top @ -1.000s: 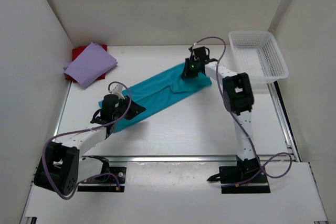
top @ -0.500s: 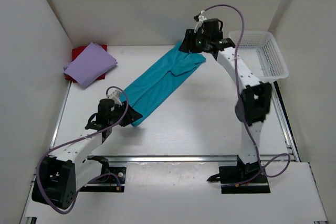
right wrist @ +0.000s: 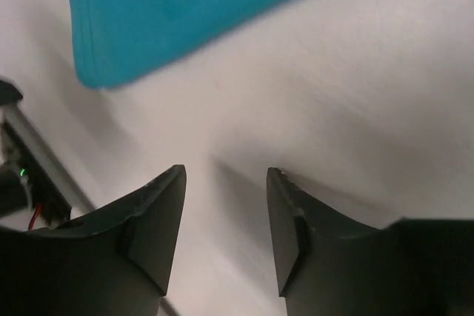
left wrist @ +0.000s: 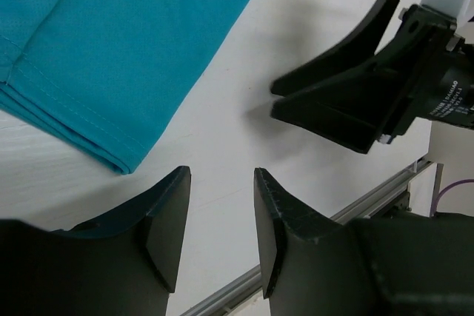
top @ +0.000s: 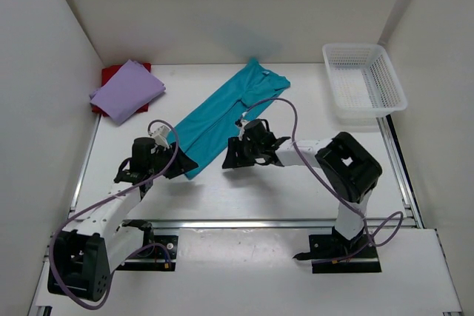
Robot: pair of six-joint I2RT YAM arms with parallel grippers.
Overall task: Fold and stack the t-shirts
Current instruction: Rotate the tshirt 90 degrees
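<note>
The teal t-shirt [top: 222, 116] lies folded into a long narrow strip, running diagonally from the middle of the table to the back. At the back left, the lavender t-shirt [top: 127, 90] lies folded on the red t-shirt [top: 111, 73]. My left gripper [top: 187, 163] stands open just off the strip's near end, nothing between its fingers. My right gripper [top: 229, 158] is open too, low over bare table right of that end. The left wrist view shows the teal hem [left wrist: 111, 57], my own open left gripper [left wrist: 221, 212] and the right gripper [left wrist: 333, 101] facing it. The right wrist view, with the right gripper [right wrist: 226, 209] open, has the teal t-shirt [right wrist: 185, 12] ahead.
A white mesh basket [top: 385, 98] stands at the back right. White walls close in the table on the left, back and right. A metal rail [top: 244, 222] runs along the near edge in front of the arm bases.
Both grippers have let go of the teal t-shirt, which now lies stretched toward the back. The right arm swung from the far end back to the middle; the left drew back slightly.
</note>
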